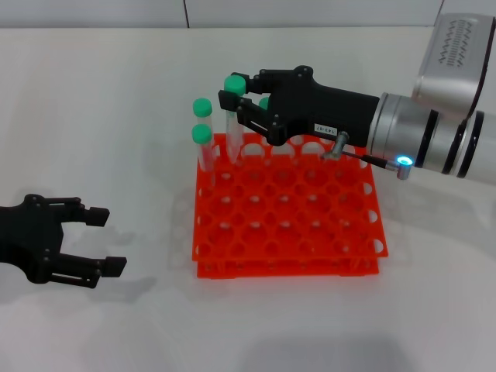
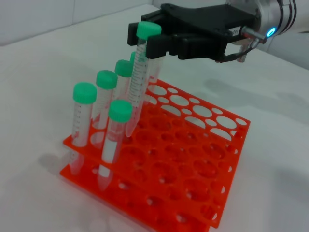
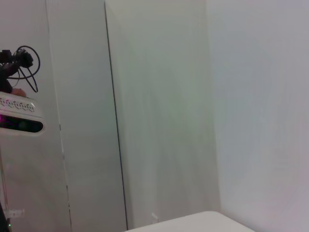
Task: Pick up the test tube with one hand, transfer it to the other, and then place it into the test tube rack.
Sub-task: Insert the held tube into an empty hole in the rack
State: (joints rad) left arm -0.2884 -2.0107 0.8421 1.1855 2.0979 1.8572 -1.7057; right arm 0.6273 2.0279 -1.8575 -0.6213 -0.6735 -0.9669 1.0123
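The slender clear plastic test tube (image 2: 136,87) with the round green screw cap hangs tilted over the bright orange-red square plastic test tube rack (image 1: 288,232), its rounded tip just above the holes near the rack's far left corner. The right gripper (image 1: 236,99), black, two-fingered and carrying a small white printed label, is pinched on the tube just under the cap, so the cap stands above its fingers (image 2: 161,44). This gripper reaches in over the rack's far edge on a silver ribbed wrist (image 1: 403,132) with a small blue light.

Around the held tube, other green-capped clear tubes (image 2: 99,106) already stand in the rack's holes. They are mostly in a row along the rack's far edge, some upright and some leaning. One tube (image 2: 113,142) sits in the rack's outer row, tilted, just beside the held tube's lower end. The rest of the rack's six-by-six grid of round holes is unfilled.

The left gripper (image 1: 102,240), black and without a label, hovers low over the white tabletop (image 1: 93,116), well apart from the rack on its left side. Its two fingers are spread wide with nothing between them.

The right wrist camera faces only pale wall panels (image 3: 159,111), away from the rack.
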